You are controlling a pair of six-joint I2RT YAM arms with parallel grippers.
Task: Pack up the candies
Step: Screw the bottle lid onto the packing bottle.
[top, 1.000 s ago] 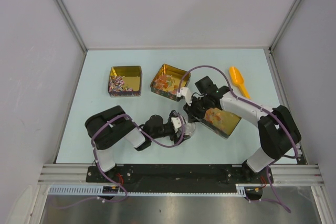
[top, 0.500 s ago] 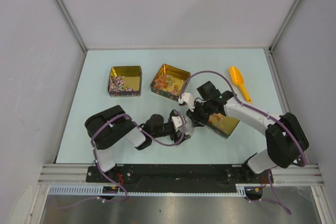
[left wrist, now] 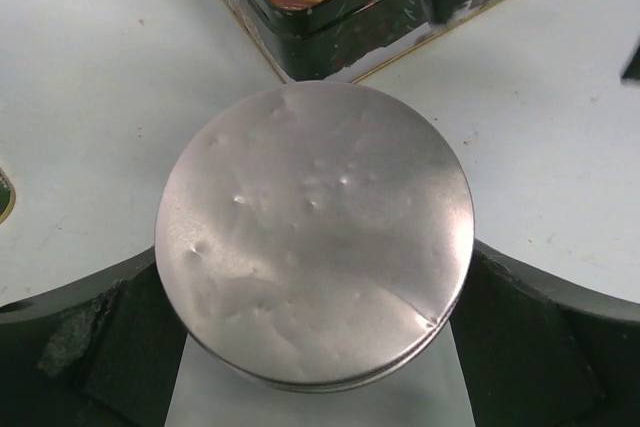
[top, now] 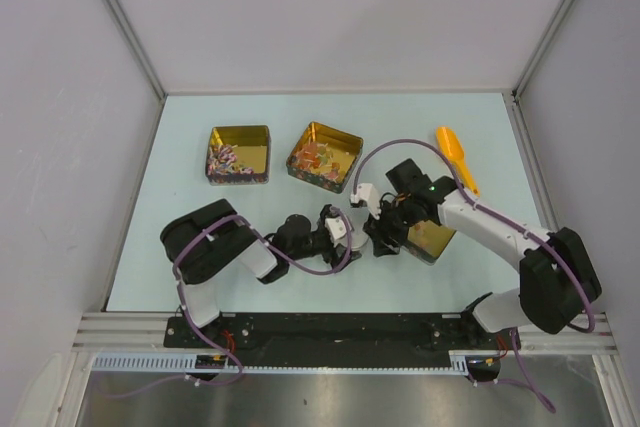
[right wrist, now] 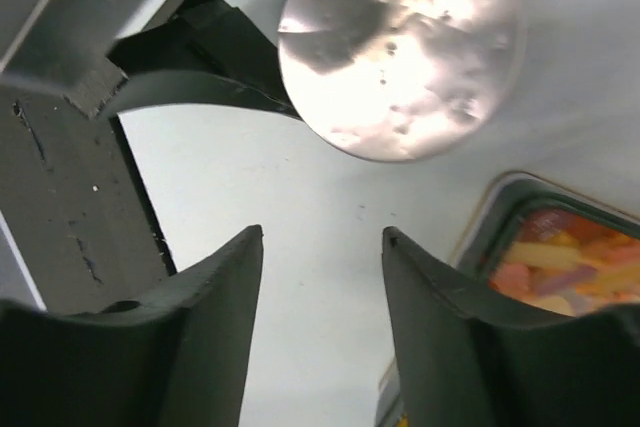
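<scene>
Pale bench (top: pixel 150 207): gold tins (top: pixel 240 129) hold candies (top: pixel 322 157); left claw (left wrist: pixel 315 277) straddles silver disc (left wrist: pixel 310 217), grip unclear; right claw (right wrist: pixel 320 237) spread beside it.

I log the pale table (top: pixel 150 237): left tin (top: pixel 239 154) and middle tin (top: pixel 324 156) at the back, near tin (top: pixel 432 242) closer, orange scoop (top: pixel 455 157) at right, silver disc (left wrist: pixel 315 257) (its contact with the top unclear to me).

Metal disc (left wrist: pixel 312 217) fills left end effector (left wrist: pixel 313 265) gap; tin (left wrist: pixel 335 22) close ahead; bare table (left wrist: pixel 100 97) beside.
</scene>
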